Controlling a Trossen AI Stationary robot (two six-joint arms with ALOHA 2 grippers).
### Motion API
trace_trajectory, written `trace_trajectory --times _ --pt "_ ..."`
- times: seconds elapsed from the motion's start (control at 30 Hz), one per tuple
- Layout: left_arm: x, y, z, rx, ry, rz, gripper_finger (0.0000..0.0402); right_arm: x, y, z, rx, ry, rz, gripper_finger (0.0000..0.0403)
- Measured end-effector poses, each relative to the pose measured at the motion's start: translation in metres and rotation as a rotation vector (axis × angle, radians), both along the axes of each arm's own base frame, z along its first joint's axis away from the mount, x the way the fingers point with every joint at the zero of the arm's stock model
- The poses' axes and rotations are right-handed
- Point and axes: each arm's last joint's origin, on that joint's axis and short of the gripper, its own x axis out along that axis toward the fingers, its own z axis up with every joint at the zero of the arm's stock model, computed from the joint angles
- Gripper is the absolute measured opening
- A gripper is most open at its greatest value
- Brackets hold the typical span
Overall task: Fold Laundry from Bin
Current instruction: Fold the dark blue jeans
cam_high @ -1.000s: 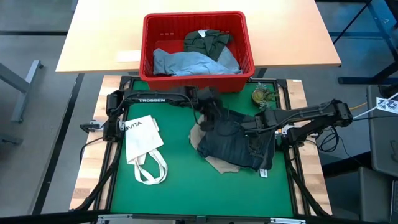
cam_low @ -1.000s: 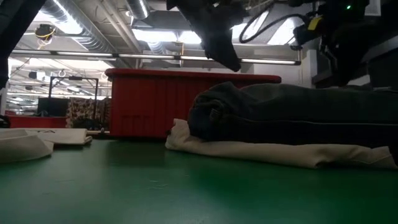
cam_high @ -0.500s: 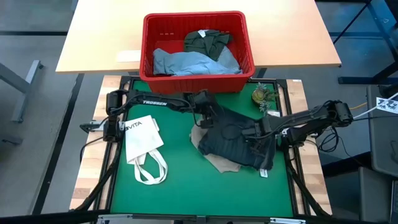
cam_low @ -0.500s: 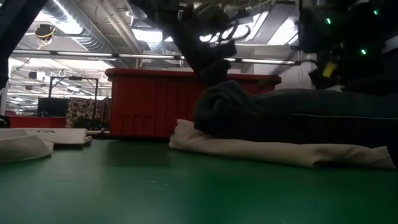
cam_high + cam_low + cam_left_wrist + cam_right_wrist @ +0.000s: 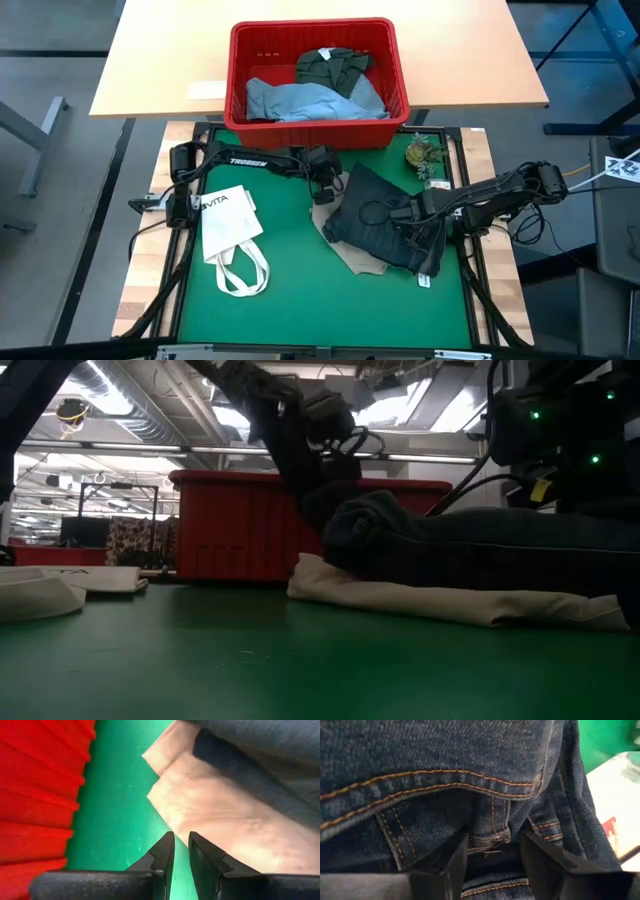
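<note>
The dark navy jeans [image 5: 385, 220] lie crumpled on the beige trousers [image 5: 352, 262], which rest flat on the green mat. My right gripper [image 5: 418, 222] stands over the jeans' right part, open. My left gripper [image 5: 180, 836] hovers low over bare mat at the pile's far left corner, beside the beige trousers' edge [image 5: 165, 815]. Only a narrow gap separates its fingers, and nothing is between them. The red bin [image 5: 240, 115] stands beyond the mat with light blue jeans [image 5: 300, 100] and a dark olive-green piece [image 5: 332, 65] inside. My right gripper is over a bunched fold of the jeans by an orange-stitched seam [image 5: 492, 840], its two fingers [image 5: 457, 855] apart. It comes steeply from above. The jeans are slack and rest on the beige trousers and the mat.
A white tote bag [image 5: 228, 235] with looped straps lies on the mat's left part. A small green object [image 5: 420, 153] sits at the mat's far right corner. The mat's near strip [image 5: 320, 310] is bare.
Both grippers have sunk toward the mat. My left gripper has come down behind the pile's far left corner, and its fingers have drawn closer together. The jeans have settled lower and flatter onto the beige trousers.
</note>
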Motion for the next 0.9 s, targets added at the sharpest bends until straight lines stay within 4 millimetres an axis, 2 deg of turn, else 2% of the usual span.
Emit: trace_trajectory --times 0.17,0.3,0.4,0.67,0.9 --pt "-0.001 -0.010 0.039 0.001 -0.001 -0.026 0.0053 0.008 -0.001 0.021 0.011 -0.004 0.001 0.0177" --pt "-0.007 -0.030 0.071 -0.021 -0.016 -0.068 0.0053 0.015 -0.002 0.044 0.004 -0.015 0.004 0.0177" --pt "-0.010 -0.051 0.085 -0.049 -0.043 -0.124 0.0053 0.021 -0.004 0.062 -0.019 -0.041 0.028 0.0177" --pt "-0.010 -0.104 0.089 -0.078 -0.035 -0.252 0.0053 0.047 -0.012 0.106 -0.219 -0.254 0.120 0.0177" --pt "-0.010 -0.144 0.088 -0.092 -0.046 -0.325 0.0053 0.079 -0.018 0.111 -0.325 -0.536 0.291 0.0177"
